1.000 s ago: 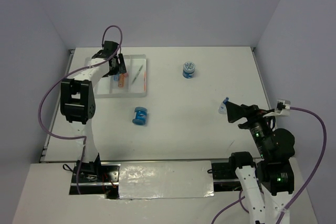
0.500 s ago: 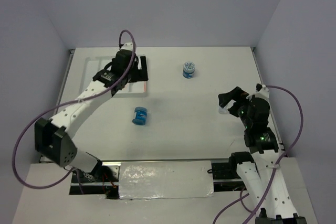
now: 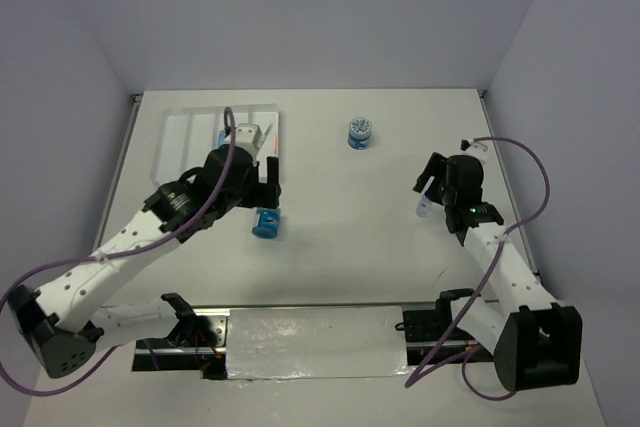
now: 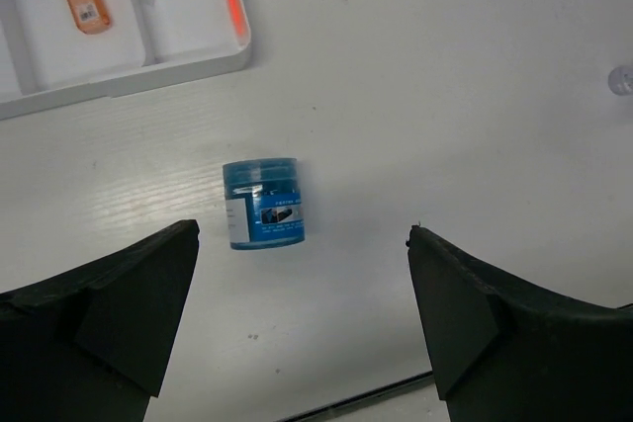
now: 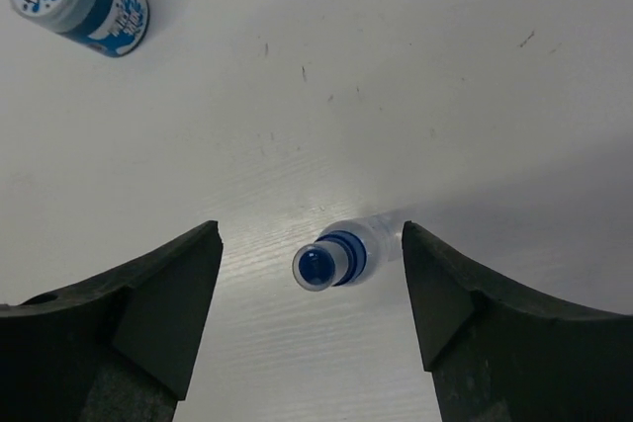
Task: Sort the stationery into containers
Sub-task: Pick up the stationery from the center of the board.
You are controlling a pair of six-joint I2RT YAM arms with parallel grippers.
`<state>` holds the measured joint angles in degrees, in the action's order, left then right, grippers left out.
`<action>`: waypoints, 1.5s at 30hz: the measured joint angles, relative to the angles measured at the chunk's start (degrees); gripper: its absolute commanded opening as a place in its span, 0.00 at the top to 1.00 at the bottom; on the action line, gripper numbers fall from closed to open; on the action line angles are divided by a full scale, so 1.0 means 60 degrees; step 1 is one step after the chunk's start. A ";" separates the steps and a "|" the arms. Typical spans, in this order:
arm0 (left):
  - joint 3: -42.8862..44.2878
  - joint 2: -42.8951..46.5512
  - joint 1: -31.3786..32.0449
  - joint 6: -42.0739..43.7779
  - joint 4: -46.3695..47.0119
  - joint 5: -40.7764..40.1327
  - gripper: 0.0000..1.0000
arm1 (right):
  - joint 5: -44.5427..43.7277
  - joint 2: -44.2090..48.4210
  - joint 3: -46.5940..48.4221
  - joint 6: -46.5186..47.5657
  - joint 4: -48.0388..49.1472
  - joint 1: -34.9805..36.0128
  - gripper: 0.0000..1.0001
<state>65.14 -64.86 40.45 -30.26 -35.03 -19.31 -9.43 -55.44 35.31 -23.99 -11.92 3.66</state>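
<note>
Left gripper (image 4: 303, 234), fingers spread, is hovering over spool (image 4: 263, 203); right gripper (image 5: 309, 229), likewise spread, is straddling blue-capped piece (image 5: 331, 256). Centre before closing: both may roll.

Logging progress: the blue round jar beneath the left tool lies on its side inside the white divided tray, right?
No. The left wrist view shows the blue round jar beneath the left tool lying on its side on the white table, outside the white divided tray.
</note>
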 measured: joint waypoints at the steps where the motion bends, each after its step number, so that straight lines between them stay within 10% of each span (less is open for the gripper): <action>1: 0.0000 0.0357 0.0058 -0.0004 -0.0197 -0.0106 0.01 | -0.0058 -0.0255 0.0066 0.0062 0.0044 0.0069 0.25; 24: -0.1246 0.2186 0.0069 0.0291 -0.1632 -0.1024 0.01 | -0.2619 -0.1144 0.0120 -0.0109 0.0127 0.1162 0.53; 27: -0.1246 0.2193 0.0069 0.0295 -0.1617 -0.0962 0.01 | -0.2557 -0.1180 0.0113 -0.0102 0.0131 0.1169 0.70; 29: -0.1246 0.2193 0.0069 0.0291 -0.1592 -0.0885 0.01 | -0.2550 -0.1180 0.0106 -0.0058 0.0175 0.1173 1.00; 38: -0.1286 0.2153 0.0069 0.0175 -0.0984 -0.0266 0.01 | -0.2466 -0.1075 0.0102 -0.0175 0.0127 0.1239 1.00; 45: -0.2783 0.1985 0.0080 0.0007 0.2310 0.1552 0.01 | -0.1592 -0.0361 0.0437 0.0127 -0.0528 0.1574 1.00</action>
<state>48.45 -52.95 40.93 -30.22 -21.17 -10.00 -18.98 -57.60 37.93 -23.22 -15.09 13.10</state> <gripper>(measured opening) 0.993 0.275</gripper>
